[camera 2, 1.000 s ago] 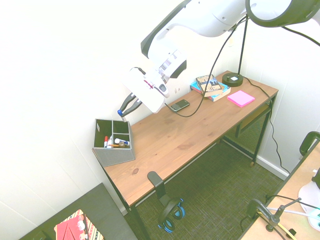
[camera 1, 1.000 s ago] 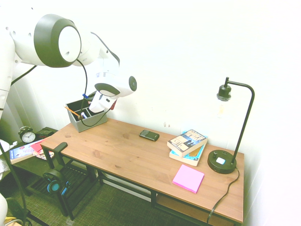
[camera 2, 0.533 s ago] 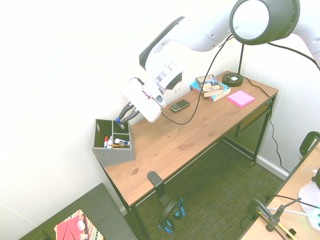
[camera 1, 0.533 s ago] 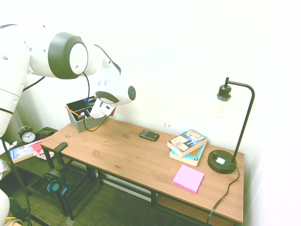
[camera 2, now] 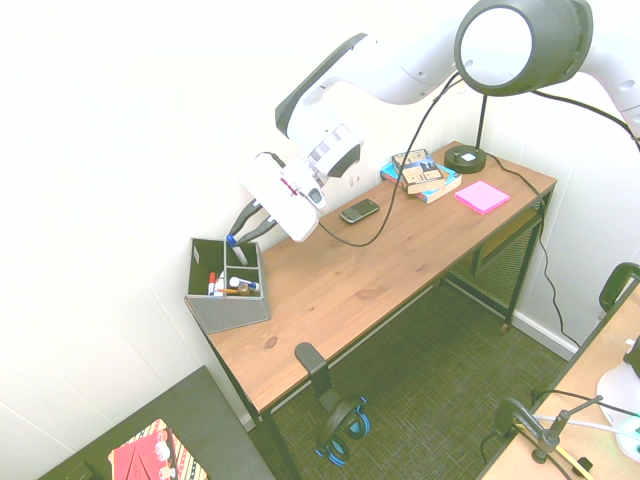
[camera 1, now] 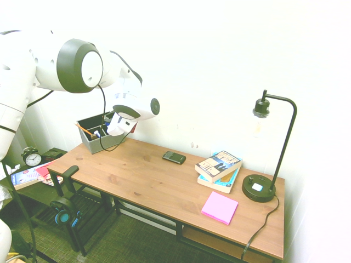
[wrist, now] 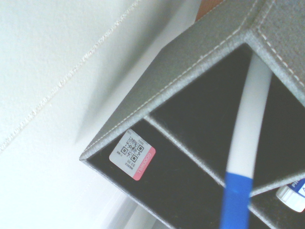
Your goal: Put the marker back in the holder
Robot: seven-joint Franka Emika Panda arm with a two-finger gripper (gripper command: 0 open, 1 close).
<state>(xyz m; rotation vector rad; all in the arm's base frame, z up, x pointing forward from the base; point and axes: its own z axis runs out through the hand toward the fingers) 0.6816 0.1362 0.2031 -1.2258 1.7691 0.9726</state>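
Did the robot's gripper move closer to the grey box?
Yes. The gripper came down toward the holder, so the marker it carries now dips into a back compartment.

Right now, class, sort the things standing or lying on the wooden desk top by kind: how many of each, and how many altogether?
Holder: 1
Phone: 1
Books, stacked: 2
Pink sticky-note pad: 1
Lamp: 1
Total: 6
The marker, cap up in the holder, and the other pens inside aren't counted.
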